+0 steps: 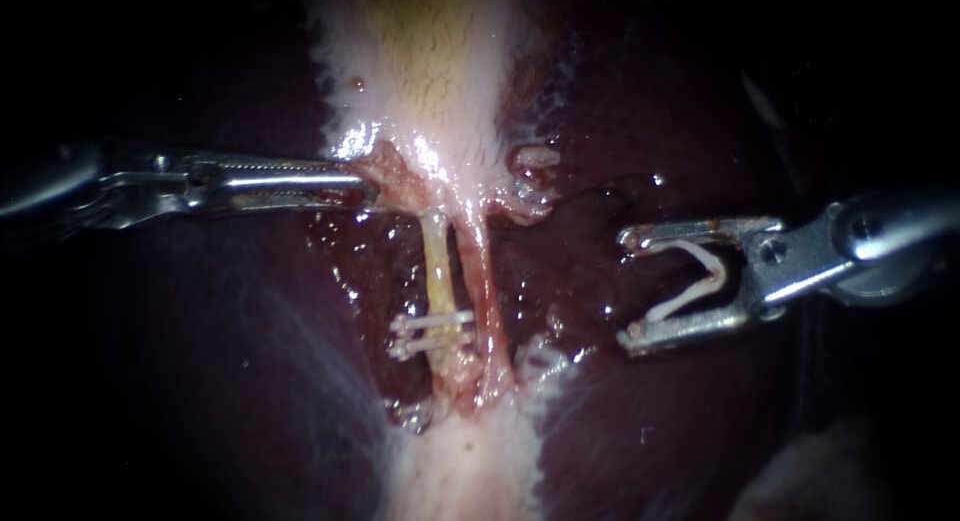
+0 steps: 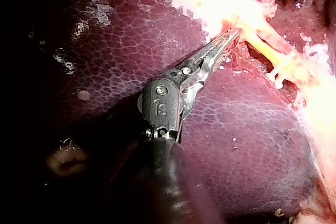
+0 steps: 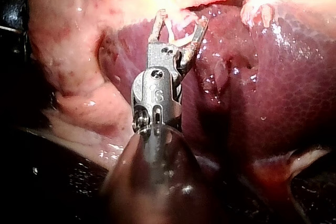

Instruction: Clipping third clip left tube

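**Clip loaded, right jaws standing off from the left tube**

I'm on the endoscope view. My right instrument comes in from the right with its jaws spread wide. Seated between them is the loaded clip, a white V. One leg lies against each jaw, so they hold it from both sides. The V's mouth faces the tubes and its apex sits back toward the hinge. It hangs over the liver, apart from both tubes, on the right tube's side.

The left tube is the pale yellow one. Its long axis runs from the gallbladder at the top down to the pale tissue below. The redder right tube lies just beside it, nearly parallel.

Two white clips already sit across the left tube's lower part. The upper clip and the lower clip lie close together, both crosswise to the tube.

My left instrument reaches in level from the left. Its jaws are closed together, with the tips pinching the pale tissue at the gallbladder's neck, just above the left tube. The left wrist view shows those tips buried in that tissue.
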You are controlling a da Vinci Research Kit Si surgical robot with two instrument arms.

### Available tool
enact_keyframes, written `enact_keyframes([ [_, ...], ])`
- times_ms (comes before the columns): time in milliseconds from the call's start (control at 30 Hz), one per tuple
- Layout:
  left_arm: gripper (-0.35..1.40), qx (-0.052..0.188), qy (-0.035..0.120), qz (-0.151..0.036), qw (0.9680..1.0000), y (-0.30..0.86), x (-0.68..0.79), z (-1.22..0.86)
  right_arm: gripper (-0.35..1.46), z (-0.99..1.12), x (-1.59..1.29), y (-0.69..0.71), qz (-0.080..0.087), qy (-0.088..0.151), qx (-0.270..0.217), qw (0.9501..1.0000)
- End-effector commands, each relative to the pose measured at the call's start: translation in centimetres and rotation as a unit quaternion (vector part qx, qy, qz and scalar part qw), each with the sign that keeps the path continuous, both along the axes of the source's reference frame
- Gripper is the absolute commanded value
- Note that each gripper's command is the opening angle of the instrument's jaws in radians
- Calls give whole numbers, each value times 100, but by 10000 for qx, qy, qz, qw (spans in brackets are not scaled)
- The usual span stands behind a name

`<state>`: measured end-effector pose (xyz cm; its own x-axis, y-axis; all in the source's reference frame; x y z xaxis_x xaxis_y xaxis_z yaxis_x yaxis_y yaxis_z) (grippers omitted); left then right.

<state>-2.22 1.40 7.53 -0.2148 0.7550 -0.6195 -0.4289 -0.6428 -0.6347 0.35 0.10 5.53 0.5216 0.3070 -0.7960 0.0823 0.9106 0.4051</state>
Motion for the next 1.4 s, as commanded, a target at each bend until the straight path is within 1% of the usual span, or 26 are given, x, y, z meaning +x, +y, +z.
enact_keyframes([
  [33,-35,3,-5,6,10000,0,0,0,50,0,0,0,-1,0,0,10000],
  [100,-35,28,-44,54,10000,0,2,-2,50,0,0,0,0,-1,0,10000],
  [133,-35,23,-73,107,9999,1,5,-5,50,1,0,0,0,-1,0,10000],
  [233,-35,50,-90,120,9999,3,11,-17,50,1,0,0,1,-1,0,10000],
  [433,-35,45,-155,209,9997,15,32,-56,50,1,0,0,1,-1,0,10000],
  [500,-35,27,-199,177,9996,18,38,-69,50,1,0,0,1,-1,0,10000],
  [633,-35,-34,-243,172,9996,22,42,-87,50,1,0,1,3,-3,0,10000],
  [800,-35,-36,-254,162,9995,21,42,-89,50,1,3,1,10,-7,0,10000],
  [933,-35,-37,-254,163,9995,21,42,-88,50,0,15,1,2,0,21,10000],
  [1033,-35,-37,-254,163,9995,21,42,-88,50,-1,29,0,52,-14,244,9997],
  [1100,-35,-37,-254,163,9995,21,42,-88,50,-1,41,0,50,-1,494,9988],
  [1133,-35,-37,-254,163,9995,21,42,-88,50,-1,46,0,17,22,620,9981],
  [1200,-35,-37,-254,162,9995,21,42,-88,50,1,58,1,4,32,705,9975],
  [1267,-35,-37,-253,162,9995,21,42,-88,50,3,72,3,98,-17,832,9965],
  [1333,-35,-37,-253,162,9995,21,42,-88,50,5,84,4,152,-44,946,9954],
  [1400,-35,-37,-253,162,9995,21,42,-88,50,8,98,4,152,-43,985,9950],
])
